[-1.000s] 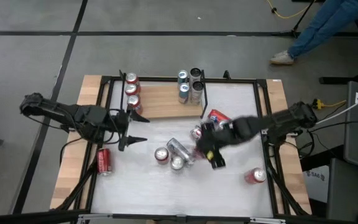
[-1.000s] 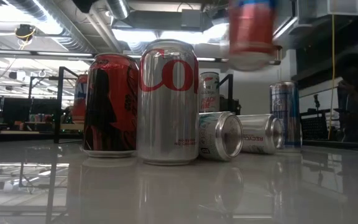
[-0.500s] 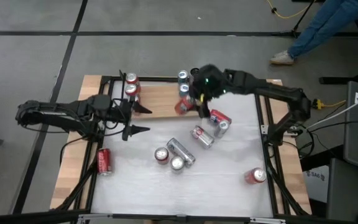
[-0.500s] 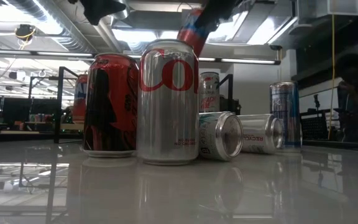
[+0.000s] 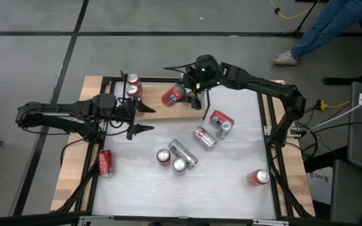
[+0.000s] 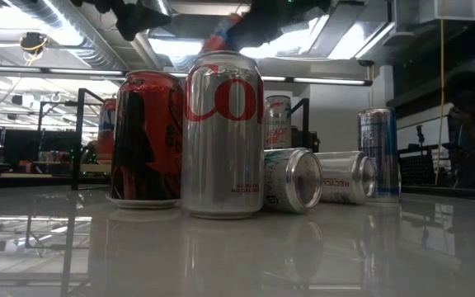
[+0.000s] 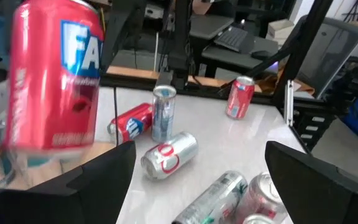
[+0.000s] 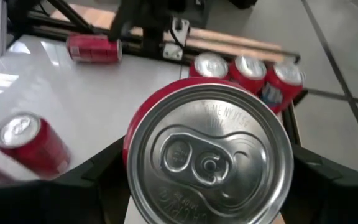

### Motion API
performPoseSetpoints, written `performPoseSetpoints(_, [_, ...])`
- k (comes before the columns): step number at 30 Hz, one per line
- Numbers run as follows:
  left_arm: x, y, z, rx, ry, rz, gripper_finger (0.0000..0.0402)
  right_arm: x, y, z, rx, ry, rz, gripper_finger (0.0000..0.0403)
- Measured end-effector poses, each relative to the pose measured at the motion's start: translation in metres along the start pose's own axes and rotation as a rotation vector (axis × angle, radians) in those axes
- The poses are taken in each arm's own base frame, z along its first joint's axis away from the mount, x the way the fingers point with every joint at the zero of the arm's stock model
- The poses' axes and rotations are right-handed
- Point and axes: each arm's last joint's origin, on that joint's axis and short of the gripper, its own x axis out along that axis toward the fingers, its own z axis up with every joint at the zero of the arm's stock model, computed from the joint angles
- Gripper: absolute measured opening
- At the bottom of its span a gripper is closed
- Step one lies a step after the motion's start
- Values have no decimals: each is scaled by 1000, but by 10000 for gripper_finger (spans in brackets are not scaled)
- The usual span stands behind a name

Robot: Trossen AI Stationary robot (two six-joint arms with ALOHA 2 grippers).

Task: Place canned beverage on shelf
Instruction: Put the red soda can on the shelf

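- Red can (image 5: 173, 96) hangs tilted over the middle of the shelf (image 5: 159, 108), gripped by the right pincer (image 5: 184, 94); the right wrist view looks onto its silver top with the pull tab (image 8: 209, 162).
- Right pincer is closed on the red can, its dark fingers (image 8: 92, 174) showing on either side of the can body; its arm reaches in from the right edge of the surface (image 5: 225, 182).
- Left pincer (image 5: 144, 119) stands open and holds nothing, hovering at the near left part of the shelf, just past its front rail.
- From the left wrist view the held red can (image 7: 53, 78) fills the near side, with white lettering on blue across it.
- Three red cans (image 5: 132, 91) stand in a row at the left end of the shelf.
- Several tall slim cans (image 5: 192, 81) stand at the shelf's right end, just behind the right pincer.
- On the whitish surface lie a red-and-blue can (image 5: 220, 120), a silver can (image 5: 204, 137) and a long silver can (image 5: 182, 150), with two upright cans (image 5: 163, 156) beside them.
- A red can lies near the left rail (image 5: 105, 163) and another near the right front corner (image 5: 257, 177).
- In the low view a dark red can (image 6: 147, 136) and a silver can with red letters (image 6: 223, 134) stand closest.
- A person's legs in jeans (image 5: 332, 22) show on the floor beyond the surface.
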Motion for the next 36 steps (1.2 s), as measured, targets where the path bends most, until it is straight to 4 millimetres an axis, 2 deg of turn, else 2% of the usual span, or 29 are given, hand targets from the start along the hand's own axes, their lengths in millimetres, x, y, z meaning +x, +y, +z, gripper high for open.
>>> performPoseSetpoints(5, [1,0,-1,5,5,3,352,15,-10,21,-29,-12,8,292])
performPoseSetpoints(8, [1,0,-1,6,7,13,352,26,-19,23,-42,59,3,292])
performPoseSetpoints(14, [0,1,-1,3,9,14,352,65,-38,6,-60,154,17,292])
performPoseSetpoints(21, [0,1,-1,-1,10,14,352,100,-44,-23,-26,243,63,292])
performPoseSetpoints(28, [0,1,-1,-2,11,14,352,119,-45,-43,1,320,84,292])
performPoseSetpoints(36, [0,1,-1,-1,11,14,352,121,-43,-51,-7,392,84,292])
